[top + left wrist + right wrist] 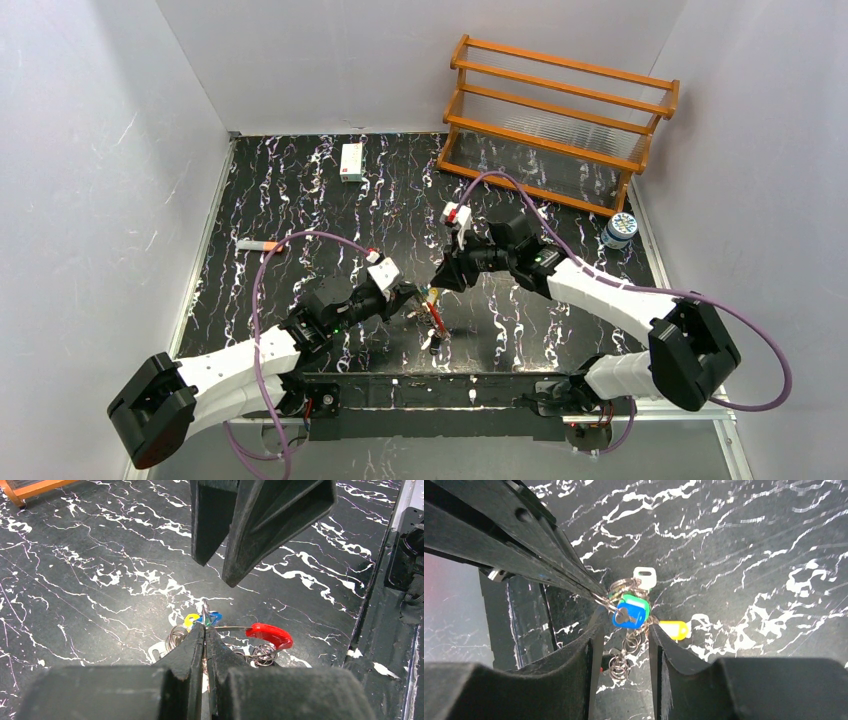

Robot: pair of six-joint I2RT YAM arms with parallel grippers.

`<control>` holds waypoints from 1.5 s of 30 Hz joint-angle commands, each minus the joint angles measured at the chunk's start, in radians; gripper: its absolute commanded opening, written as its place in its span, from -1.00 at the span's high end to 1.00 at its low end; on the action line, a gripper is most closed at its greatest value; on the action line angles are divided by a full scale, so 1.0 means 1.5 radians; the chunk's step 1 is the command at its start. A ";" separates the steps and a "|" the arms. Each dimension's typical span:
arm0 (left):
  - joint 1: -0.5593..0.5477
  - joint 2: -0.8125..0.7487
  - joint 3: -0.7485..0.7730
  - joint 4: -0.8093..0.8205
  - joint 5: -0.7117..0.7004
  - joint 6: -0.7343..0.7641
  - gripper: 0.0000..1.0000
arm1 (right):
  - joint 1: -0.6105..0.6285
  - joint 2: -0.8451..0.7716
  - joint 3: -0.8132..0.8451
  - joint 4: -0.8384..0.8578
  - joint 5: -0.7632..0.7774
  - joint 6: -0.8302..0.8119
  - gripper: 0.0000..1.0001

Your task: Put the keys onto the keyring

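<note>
The keyring (270, 634), a thin metal loop with a red plastic segment, hangs just above the black marbled table. My left gripper (205, 628) is shut on its wire next to the red part. The blue-tagged key (629, 616) and the green-tagged key (637, 602) hang together at the left gripper's tip, among white (645, 575) and yellow (673, 629) tags and small split rings. My right gripper (624, 627) stands open just short of the blue tag, gripping nothing. From above, both grippers (410, 298) (440, 280) meet over the keyring (436, 318).
A wooden rack (560, 120) stands at the back right, with a small jar (621, 230) near its right end. A small white box (351, 161) lies at the back. An orange-tipped marker (257, 244) lies at the left. The table's near rail (400, 555) is close by.
</note>
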 commanded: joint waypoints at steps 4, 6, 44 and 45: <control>-0.003 -0.016 -0.004 0.024 0.022 0.006 1.00 | 0.002 -0.024 -0.026 0.084 -0.049 -0.068 0.06; -0.002 -0.016 -0.004 0.025 0.028 0.007 1.00 | 0.002 -0.025 -0.049 0.123 -0.062 -0.086 0.04; -0.003 -0.025 -0.006 0.035 0.073 0.019 1.00 | 0.002 -0.016 -0.100 0.158 -0.183 -0.232 0.97; -0.002 -0.026 -0.006 0.035 0.072 0.019 1.00 | 0.002 -0.015 -0.099 0.152 -0.179 -0.234 0.97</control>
